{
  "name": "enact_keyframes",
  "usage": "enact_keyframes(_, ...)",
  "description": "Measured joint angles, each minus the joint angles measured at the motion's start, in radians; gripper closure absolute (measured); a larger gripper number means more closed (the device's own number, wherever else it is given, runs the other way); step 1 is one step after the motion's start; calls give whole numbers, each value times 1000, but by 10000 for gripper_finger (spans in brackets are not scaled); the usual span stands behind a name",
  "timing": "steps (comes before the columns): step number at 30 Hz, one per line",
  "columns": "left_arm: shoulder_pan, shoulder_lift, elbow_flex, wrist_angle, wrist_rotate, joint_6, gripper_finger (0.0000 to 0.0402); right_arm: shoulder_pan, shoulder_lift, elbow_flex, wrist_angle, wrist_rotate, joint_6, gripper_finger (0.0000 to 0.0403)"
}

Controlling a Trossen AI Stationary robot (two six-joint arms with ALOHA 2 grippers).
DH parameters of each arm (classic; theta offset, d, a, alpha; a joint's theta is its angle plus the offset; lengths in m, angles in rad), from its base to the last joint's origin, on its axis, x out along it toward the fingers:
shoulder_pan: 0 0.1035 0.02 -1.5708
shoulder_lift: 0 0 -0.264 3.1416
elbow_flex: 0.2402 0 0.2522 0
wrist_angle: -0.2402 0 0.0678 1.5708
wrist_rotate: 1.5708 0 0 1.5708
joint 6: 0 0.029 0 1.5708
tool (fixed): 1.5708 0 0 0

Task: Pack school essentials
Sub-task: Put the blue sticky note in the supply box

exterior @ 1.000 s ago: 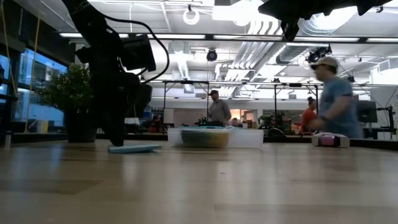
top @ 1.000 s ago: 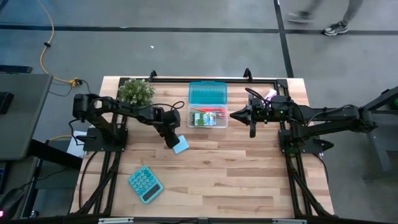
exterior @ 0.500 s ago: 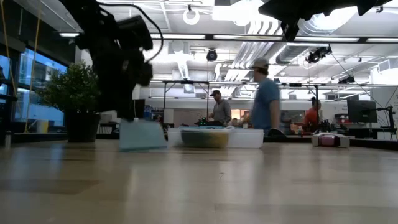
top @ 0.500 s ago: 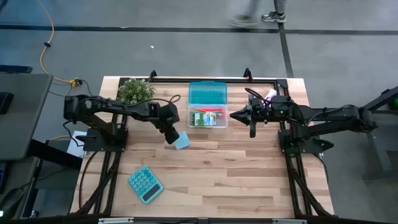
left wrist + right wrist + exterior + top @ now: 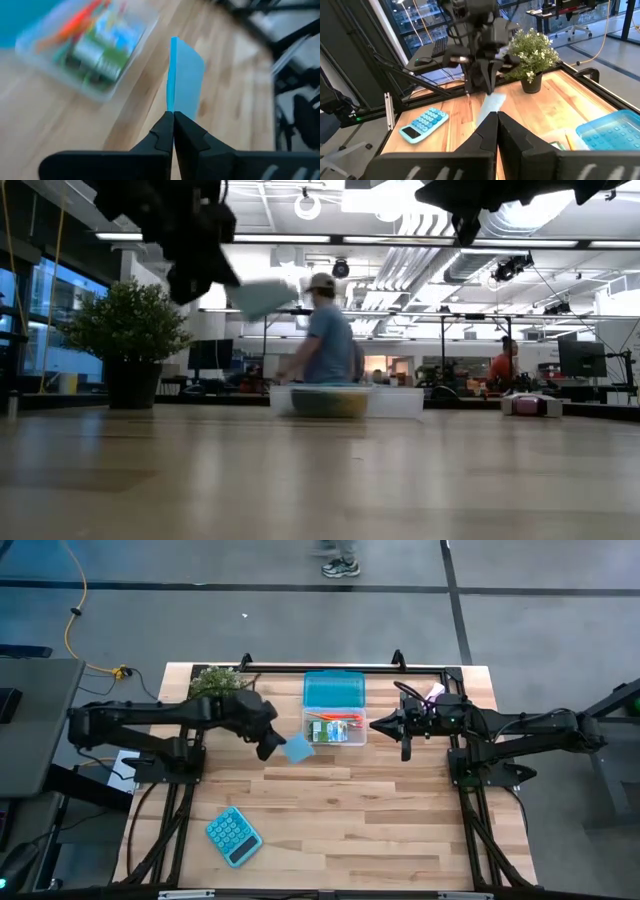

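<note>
My left gripper point(image 5: 272, 748) is shut on the light-blue square note pad point(image 5: 298, 748), held in the air just left of the clear box point(image 5: 333, 730). The box holds several school essentials, and its teal lid point(image 5: 333, 692) lies open behind it. In the low view the pad point(image 5: 262, 297) hangs high above the table beside the gripper point(image 5: 215, 275). My right gripper point(image 5: 375, 724) waits shut and empty, level, above the box's right side. My left gripper pinches one edge of the note pad point(image 5: 171, 106) between its two fingertips. The pad sticks out ahead of the fingers, edge-on in the wrist view. The fingers slant down from the table's left. The pad is lifted clear of the table, tilted.
A teal calculator point(image 5: 232, 836) lies near the front left. A potted plant point(image 5: 220, 682) stands at the back left. A pink-and-white packet point(image 5: 435, 692) lies at the back right. A person point(image 5: 325, 330) walks past behind the table. Bare wood spreads across the middle and right front.
My left gripper has risen from the table with the note pad and drifted toward the far edge and the box, its fingers tipping up from steep to slanting. The pad lay flat on the wood and now hangs clear above it.
</note>
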Motion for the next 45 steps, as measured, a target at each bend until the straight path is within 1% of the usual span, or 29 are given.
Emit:
enact_keyframes(3,-3,-53,0,77,-15,10,401,0,0,0,22,-13,-2,402)
enact_keyframes(10,-24,-127,2,281,-144,8,401,0,0,0,87,-34,-7,402)
enact_keyframes(17,-55,-137,2,513,-221,41,401,0,0,0,131,-39,-11,402)
enact_keyframes(21,-69,-137,2,588,-272,53,401,0,0,0,139,-50,-25,402)
enact_keyframes(25,-82,-137,2,590,-326,64,401,0,0,0,138,-53,-26,402)
enact_keyframes(30,-83,-137,2,586,-316,62,401,0,0,0,138,-60,-26,402)
enact_keyframes(36,-101,-127,2,428,-324,30,401,0,0,0,136,-62,-26,402)
enact_keyframes(39,-101,-89,2,363,-319,7,401,0,0,0,134,-61,-26,402)
enact_keyframes(41,-109,-52,2,347,-294,-10,401,0,0,0,133,-55,-23,402)
enact_keyframes(43,-126,-5,2,339,-264,-27,400,0,0,0,128,-53,31,402)
enact_keyframes(45,-150,45,2,322,-252,-43,395,1,14,2,111,-40,122,402)
